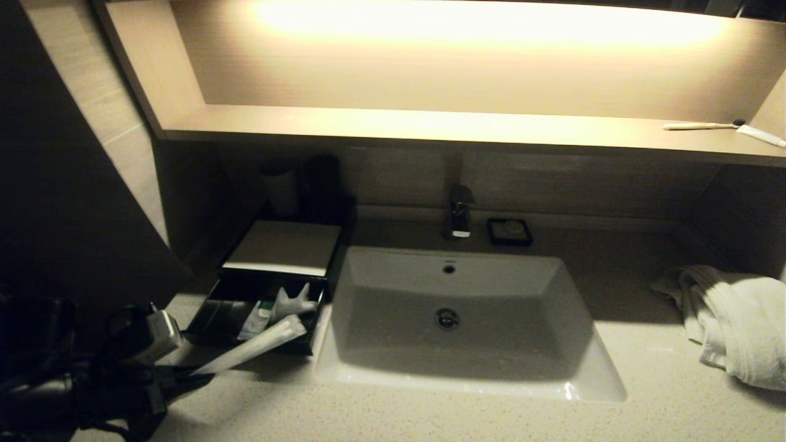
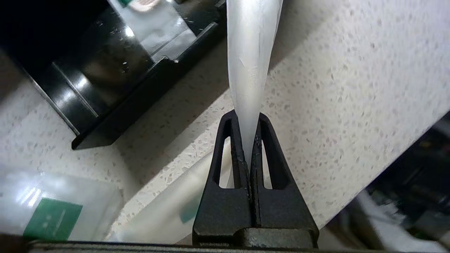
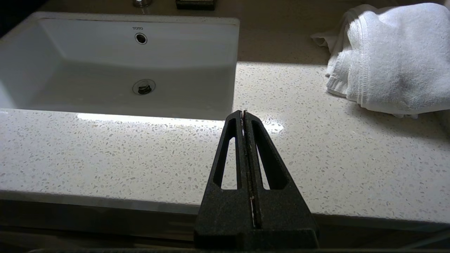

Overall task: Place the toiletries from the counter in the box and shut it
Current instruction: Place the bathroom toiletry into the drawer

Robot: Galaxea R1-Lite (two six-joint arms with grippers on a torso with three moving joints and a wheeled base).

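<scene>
A black box [image 1: 206,307] stands left of the sink, its drawer pulled open, with a few white and green packets [image 1: 288,304] inside. My left gripper [image 1: 199,371] is at the counter's front left, shut on the end of a long white packet [image 1: 258,347]. The packet's far end reaches over the drawer's front corner. In the left wrist view the fingers [image 2: 246,117] pinch the packet [image 2: 251,52], and the drawer's corner [image 2: 116,119] lies ahead of them. Two more packets lie on the counter beneath, one clear with a green label [image 2: 52,211]. My right gripper [image 3: 243,112] is shut and empty.
The white sink [image 1: 381,288] fills the middle, with a tap [image 1: 459,212] and a soap dish [image 1: 509,231] behind it. A white towel [image 1: 737,319] lies at the right. Two cups [image 1: 282,187] stand behind the box. A toothbrush [image 1: 700,126] and a tube [image 1: 761,135] lie on the upper shelf.
</scene>
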